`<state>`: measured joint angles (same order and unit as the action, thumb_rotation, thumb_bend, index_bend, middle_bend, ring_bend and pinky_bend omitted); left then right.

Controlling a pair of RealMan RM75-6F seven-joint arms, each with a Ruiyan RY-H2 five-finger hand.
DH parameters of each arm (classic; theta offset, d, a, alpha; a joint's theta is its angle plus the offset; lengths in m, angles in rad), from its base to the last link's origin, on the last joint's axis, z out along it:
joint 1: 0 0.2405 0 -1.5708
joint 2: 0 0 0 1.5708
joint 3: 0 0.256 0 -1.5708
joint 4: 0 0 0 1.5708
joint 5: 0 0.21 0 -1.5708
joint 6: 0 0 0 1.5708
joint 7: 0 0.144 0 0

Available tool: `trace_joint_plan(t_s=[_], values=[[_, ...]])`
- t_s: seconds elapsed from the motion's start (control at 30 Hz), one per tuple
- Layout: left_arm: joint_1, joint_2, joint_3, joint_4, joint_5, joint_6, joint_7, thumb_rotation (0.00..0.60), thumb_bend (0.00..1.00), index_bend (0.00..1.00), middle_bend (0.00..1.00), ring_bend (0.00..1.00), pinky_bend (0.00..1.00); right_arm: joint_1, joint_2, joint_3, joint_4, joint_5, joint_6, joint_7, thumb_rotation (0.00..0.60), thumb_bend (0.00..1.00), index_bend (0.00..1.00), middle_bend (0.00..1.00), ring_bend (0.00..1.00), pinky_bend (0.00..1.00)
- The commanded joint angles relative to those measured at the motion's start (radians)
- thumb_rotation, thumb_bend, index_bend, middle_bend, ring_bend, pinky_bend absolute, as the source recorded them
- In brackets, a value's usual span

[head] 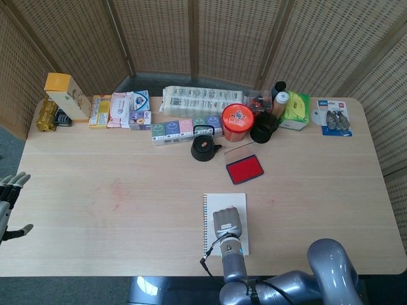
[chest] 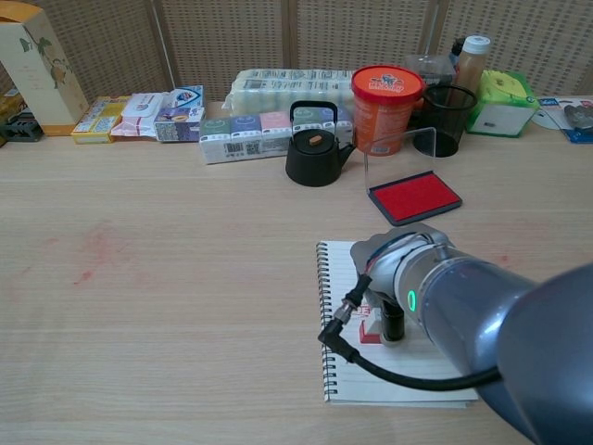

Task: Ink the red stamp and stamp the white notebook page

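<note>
While wicker screens (head: 191, 38) enclose it; wooden table (head: 127, 190) holds clutter.

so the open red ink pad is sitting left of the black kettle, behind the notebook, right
Not quite. The open red ink pad sits to the right of the small black kettle, not left. It does lie behind the white spiral notebook. The chest view shows this plainly, and the head view agrees.

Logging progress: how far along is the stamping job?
Done: inking looks finished; the open red ink pad sits apart. In hand: right robot hand presses the red stamp on the white spiral notebook page. Left: lift off; a red print already visible.
</note>
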<state>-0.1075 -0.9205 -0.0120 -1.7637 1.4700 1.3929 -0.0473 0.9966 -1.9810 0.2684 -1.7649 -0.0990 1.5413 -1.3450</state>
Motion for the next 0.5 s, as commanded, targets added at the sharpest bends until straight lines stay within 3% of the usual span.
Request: trace_joint_plan(t_s=[0.03,0.5], values=[[0.000,0.000,0.000,0.000,0.000,0.000,-0.001,0.600,0.00,0.00,0.01,0.00,0.01,-0.001,0.000,0.003,-0.004,0.000,0.004,-0.005,0.600,0.44,0.71,1.00,1.00,1.00],[0.000,0.005,0.002,-0.001,0.009,0.000,-0.014,0.600,0.00,0.00,0.01,0.00,0.01,0.016,0.039,0.062,-0.143,-0.012,0.127,-0.060,0.600,0.44,0.71,1.00,1.00,1.00]])
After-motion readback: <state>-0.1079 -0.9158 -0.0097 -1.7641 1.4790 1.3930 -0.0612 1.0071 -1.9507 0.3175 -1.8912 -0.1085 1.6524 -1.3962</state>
